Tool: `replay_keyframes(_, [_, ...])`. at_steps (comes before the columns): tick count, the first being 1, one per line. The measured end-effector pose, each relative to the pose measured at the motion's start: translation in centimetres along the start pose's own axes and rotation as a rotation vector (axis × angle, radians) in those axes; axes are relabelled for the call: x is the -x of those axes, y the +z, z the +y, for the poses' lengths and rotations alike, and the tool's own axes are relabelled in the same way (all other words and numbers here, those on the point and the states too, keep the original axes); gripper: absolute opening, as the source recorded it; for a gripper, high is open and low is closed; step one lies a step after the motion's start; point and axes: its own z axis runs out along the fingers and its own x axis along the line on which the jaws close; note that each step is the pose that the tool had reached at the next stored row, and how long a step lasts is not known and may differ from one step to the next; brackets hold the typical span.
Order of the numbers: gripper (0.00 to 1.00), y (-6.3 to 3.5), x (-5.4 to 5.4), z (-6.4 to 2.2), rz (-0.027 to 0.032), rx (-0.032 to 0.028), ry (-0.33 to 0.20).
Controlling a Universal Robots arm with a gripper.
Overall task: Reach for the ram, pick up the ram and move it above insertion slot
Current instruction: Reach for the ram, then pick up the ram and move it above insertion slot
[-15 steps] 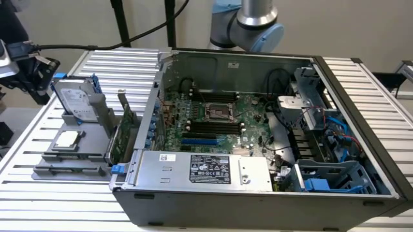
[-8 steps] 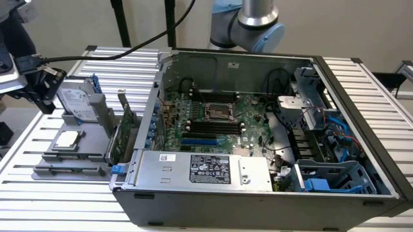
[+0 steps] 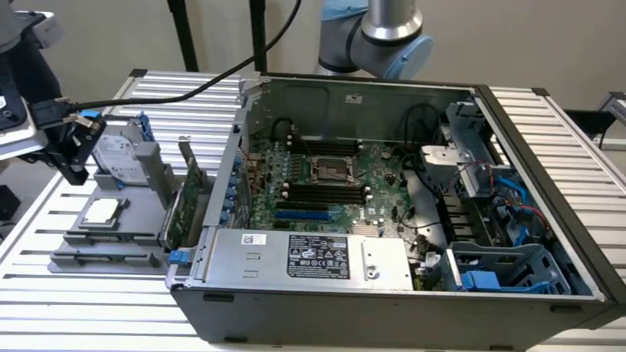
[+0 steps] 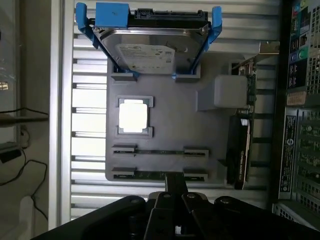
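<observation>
Two thin green ram sticks stand on edge in a grey holder tray; one ram lies farther from my fingers and the other ram nearer. My gripper is shut with nothing in it, and its tip overlaps the nearer stick in the wrist view. In the exterior view the gripper hangs above the tray at that view's left, apart from it. The black memory slots sit on the motherboard inside the open computer case.
The tray also carries a hard drive in a blue bracket, a square processor and a broader expansion card beside the case wall. A black cable trails to the gripper. Slatted aluminium table lies all around.
</observation>
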Motion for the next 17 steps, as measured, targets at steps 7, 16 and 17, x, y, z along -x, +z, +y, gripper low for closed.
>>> replay_keyframes(7, [0.11,0.21,0.0,-1.35,-0.0041,-0.0052,-0.005])
replay_keyframes(16, [0.11,0.25,0.0,-1.81,-0.0039,-0.0061,-0.013])
replay_keyframes(17, [0.11,0.25,0.0,-1.81,-0.0039,-0.0061,-0.013])
